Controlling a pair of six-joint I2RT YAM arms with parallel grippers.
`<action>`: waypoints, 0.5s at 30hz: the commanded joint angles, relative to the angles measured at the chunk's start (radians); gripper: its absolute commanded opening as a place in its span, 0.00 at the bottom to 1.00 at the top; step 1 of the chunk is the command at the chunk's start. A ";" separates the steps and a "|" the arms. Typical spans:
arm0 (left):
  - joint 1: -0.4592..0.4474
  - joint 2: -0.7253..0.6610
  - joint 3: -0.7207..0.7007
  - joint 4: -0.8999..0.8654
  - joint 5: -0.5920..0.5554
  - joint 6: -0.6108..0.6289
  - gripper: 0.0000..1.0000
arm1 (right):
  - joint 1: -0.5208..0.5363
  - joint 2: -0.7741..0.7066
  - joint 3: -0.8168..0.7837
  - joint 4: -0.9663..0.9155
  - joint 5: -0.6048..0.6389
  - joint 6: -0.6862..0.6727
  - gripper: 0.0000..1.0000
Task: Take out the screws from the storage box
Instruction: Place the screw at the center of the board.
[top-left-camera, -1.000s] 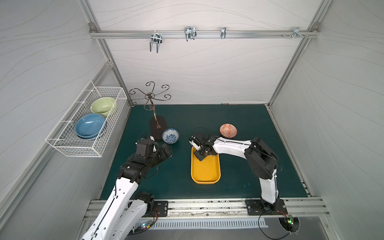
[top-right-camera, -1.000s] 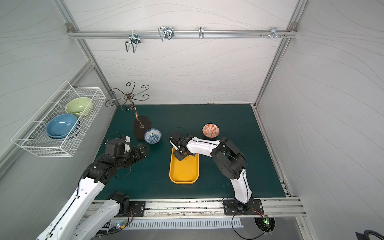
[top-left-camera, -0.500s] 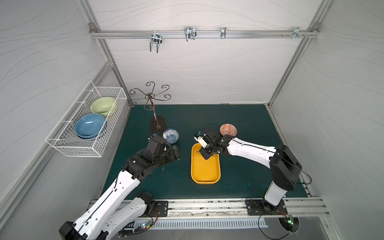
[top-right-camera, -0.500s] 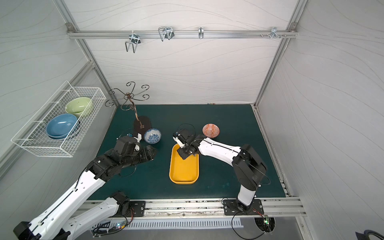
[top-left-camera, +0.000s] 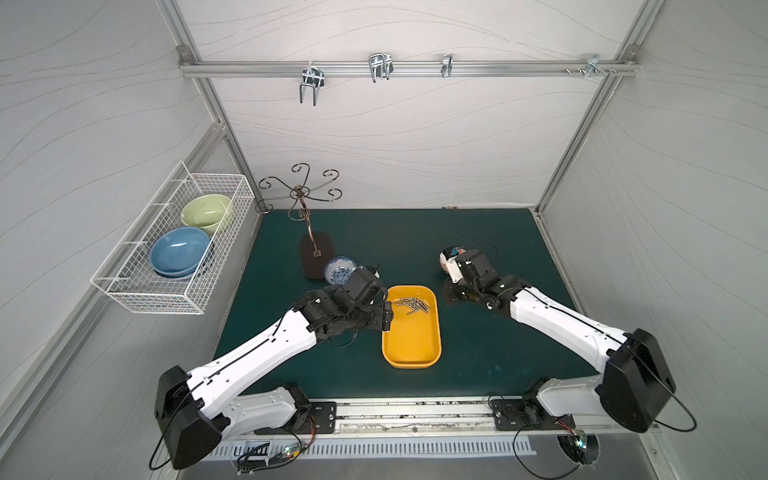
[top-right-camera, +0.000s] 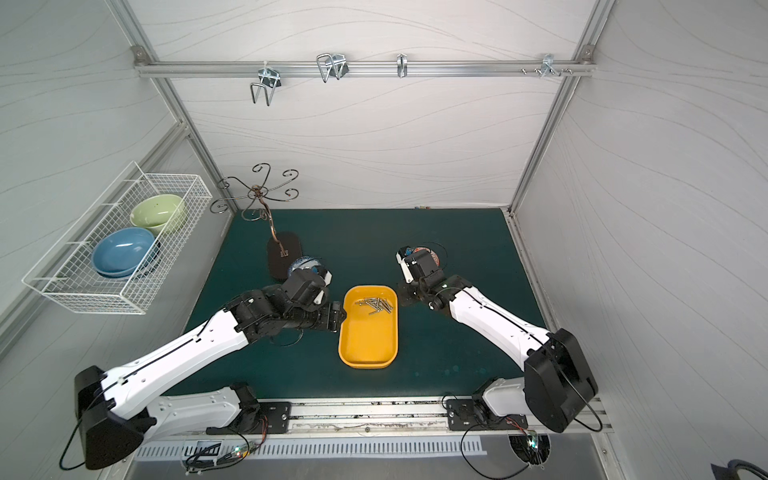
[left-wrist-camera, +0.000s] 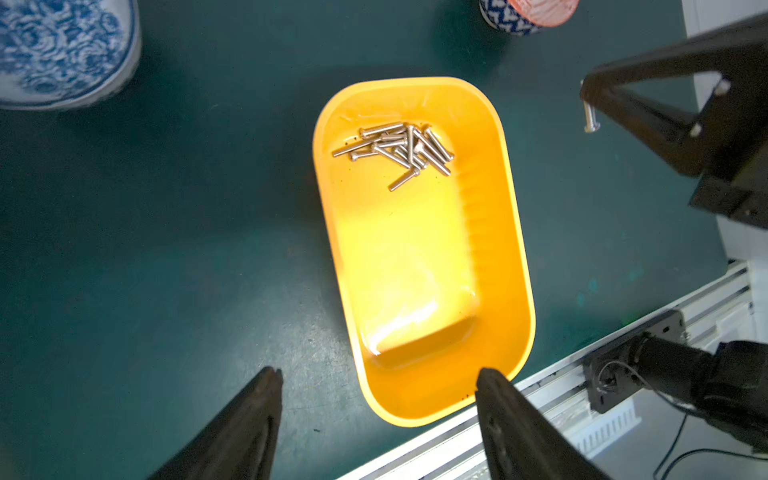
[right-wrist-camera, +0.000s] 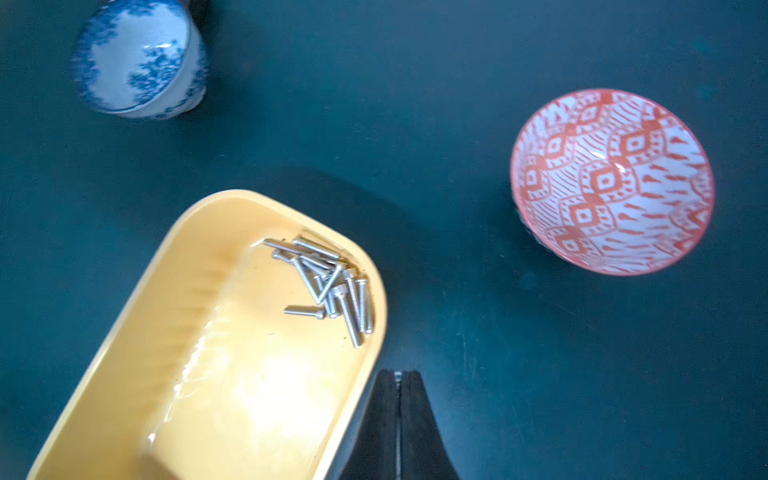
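**Right end effector (right-wrist-camera: 398, 376) clamped on a single screw (left-wrist-camera: 590, 120), left end effector (left-wrist-camera: 376, 376) apart**

We see the left arm stretched low from its front base toward the middle of the dark green bench (top-left-camera: 478, 232). Its wrist is bent so that the end effector points at the left long side of the shallow yellow plastic storage box (top-left-camera: 411, 345) with rounded corners. Its two black fingers (left-wrist-camera: 257, 407) stand well apart.

The right arm slants in from the other side, with the wrist turned downward just beside the far right corner of the box. Its fingers are pressed together, and the thin silver single screw sticks out from their tips, above the bench.

The other small silver metal screws (top-left-camera: 412, 305) lie in a loose heap at the far end of the box. A blue-and-white patterned bowl (top-left-camera: 338, 270) stands just behind the left wrist. A red-and-white patterned bowl (right-wrist-camera: 611, 180) stands near the right end effector.
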 joint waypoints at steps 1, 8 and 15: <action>-0.026 0.068 0.058 0.044 -0.010 0.047 0.75 | -0.056 0.015 -0.056 0.064 0.036 0.080 0.00; -0.033 0.195 0.079 0.100 -0.011 0.059 0.78 | -0.088 0.063 -0.182 0.161 0.124 0.187 0.00; -0.036 0.314 0.120 0.153 -0.001 0.097 0.75 | -0.111 0.112 -0.207 0.170 0.148 0.248 0.00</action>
